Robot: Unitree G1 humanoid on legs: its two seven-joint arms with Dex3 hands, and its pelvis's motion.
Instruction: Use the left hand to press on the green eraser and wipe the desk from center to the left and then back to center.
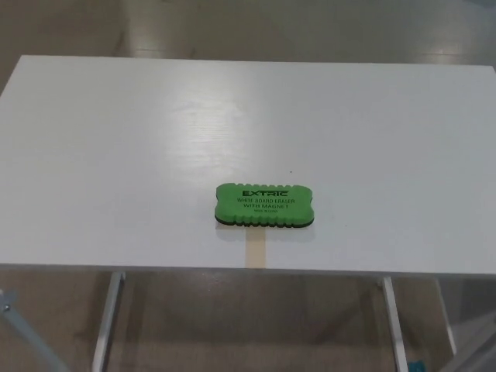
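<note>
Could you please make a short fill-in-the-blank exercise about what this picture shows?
1. The eraser on the desk has the colour ____.
2. The brand printed in large letters on the eraser is ____.
3. The number of robot hands visible in the picture is ____.
4. A strip of tan tape lies between the eraser and the desk's ____ edge.

Missing words: green; EXTRIC; zero; near

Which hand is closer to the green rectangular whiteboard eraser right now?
Neither can be called: no left or right hand shows in the head view. The green rectangular whiteboard eraser lies alone near the front edge of the white desk, untouched.
</note>
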